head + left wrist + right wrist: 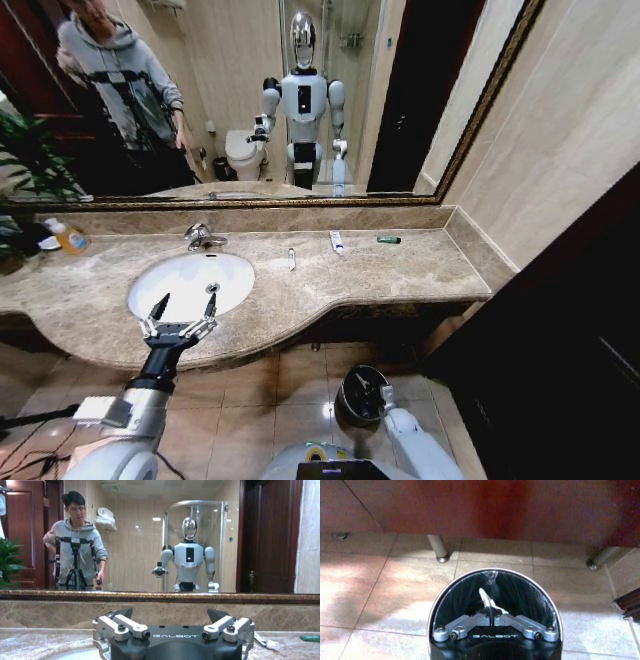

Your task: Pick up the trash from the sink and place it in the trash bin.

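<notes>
The trash in play is a crumpled white scrap [488, 600], pinched upright between the closed fingers of the right gripper [493, 618], directly above the open mouth of the trash bin [447, 603] on the floor; release looks like what remains. The left gripper [178, 318] hovers at the sink [190, 283] rim, fingers spread apart, the nearer arm to the litter on the surface [400, 268].

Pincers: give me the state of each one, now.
Left pincer: open, empty, at the sink's front rim.
Right pincer: shut on a white piece of trash, above the trash bin.
</notes>
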You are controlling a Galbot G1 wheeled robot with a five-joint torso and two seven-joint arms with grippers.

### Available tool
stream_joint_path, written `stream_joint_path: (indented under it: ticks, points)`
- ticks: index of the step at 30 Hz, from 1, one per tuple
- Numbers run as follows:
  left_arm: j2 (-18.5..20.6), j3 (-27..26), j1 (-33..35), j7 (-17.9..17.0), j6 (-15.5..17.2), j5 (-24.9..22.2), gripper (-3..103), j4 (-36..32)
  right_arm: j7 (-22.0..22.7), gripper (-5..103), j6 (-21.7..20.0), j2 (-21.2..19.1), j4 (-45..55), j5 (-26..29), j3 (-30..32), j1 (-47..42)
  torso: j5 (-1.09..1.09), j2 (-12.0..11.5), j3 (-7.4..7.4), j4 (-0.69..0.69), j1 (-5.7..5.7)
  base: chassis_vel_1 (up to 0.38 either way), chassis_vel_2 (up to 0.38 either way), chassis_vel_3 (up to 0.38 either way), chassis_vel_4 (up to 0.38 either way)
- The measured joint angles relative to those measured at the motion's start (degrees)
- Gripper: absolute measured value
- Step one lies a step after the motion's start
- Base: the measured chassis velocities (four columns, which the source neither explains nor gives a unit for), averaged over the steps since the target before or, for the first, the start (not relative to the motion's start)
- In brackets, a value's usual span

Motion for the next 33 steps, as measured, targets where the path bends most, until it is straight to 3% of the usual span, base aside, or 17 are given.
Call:
stream_joint_path:
  ticks: [7,9,12,15,16,19,21,22,24,28,33]
  points:
    - [0.0,0.0,0.0,0.0,0.0,0.0,100,0.0,0.13,0,-0.35,0.04,0.41,-0.03,0.19,0.13,0.0,0.0,0.0,0.0,0.0,0.0,0.0,0.0,0.0]
    - [0.0,0.0,0.0,0.0,0.0,0.0,100,0.0,0.3,11,-0.54,-0.02,1.2,-0.01,0.28,-0.19,-0.01,0.0,0.0,0.0,0.0,0.0,0.0,0.0,0.0]
    - [0.0,0.0,0.0,0.0,0.0,0.0,100,0.0,0.38,16,-0.63,-0.09,1.57,0.01,0.36,-0.39,0.0,0.0,0.0,0.0,0.0,0.0,0.0,0.0,0.0]
    - [0.0,0.0,0.0,0.0,0.0,0.0,100,0.0,0.4,32,-0.98,-0.46,2.91,0.1,0.49,-1.12,-0.01,0.0,-0.01,0.0,0.0,0.0,0.0,0.0,0.0]
    - [0.0,0.0,0.0,0.0,0.0,0.0,100,0.0,0.4,32,-0.98,-0.46,2.91,0.1,0.49,-1.12,-0.01,0.0,-0.01,0.0,0.0,0.0,0.0,0.0,0.0]
    - [0.0,0.0,0.0,0.0,0.0,0.0,100,0.0,0.42,49,-1.25,-0.53,4.12,0.27,0.65,-1.85,0.0,0.0,0.0,0.0,0.0,0.0,0.0,0.0,0.0]
    - [0.0,0.0,0.0,0.0,0.0,0.0,100,0.0,0.45,49,-1.31,-0.52,4.42,0.34,0.68,-2.02,-0.01,0.0,-0.01,0.0,0.0,0.0,0.0,0.0,0.0]
    - [0.0,0.0,0.0,0.0,0.0,0.0,100,0.0,0.51,59,-1.43,-0.48,5.02,0.45,0.74,-2.43,0.0,0.0,-0.01,0.0,0.0,0.0,0.0,0.0,0.0]
    - [0.0,0.0,0.0,0.0,0.0,0.0,100,0.0,0.53,59,-1.47,-0.46,5.3,0.48,0.77,-2.61,0.0,0.0,-0.01,0.0,0.0,0.0,0.0,0.0,0.0]
    - [0.0,0.0,0.0,0.0,0.0,0.0,100,0.0,0.81,81,-1.52,-0.41,6.43,0.55,0.92,-3.57,0.0,0.0,-0.01,0.0,0.0,0.0,0.0,0.0,0.0]
    - [0.0,0.0,0.0,0.0,0.0,0.0,100,0.0,1.08,96,-1.53,-0.59,8.04,0.75,1.19,-4.89,0.0,0.0,-0.01,0.0,0.0,0.0,0.0,0.0,0.0]
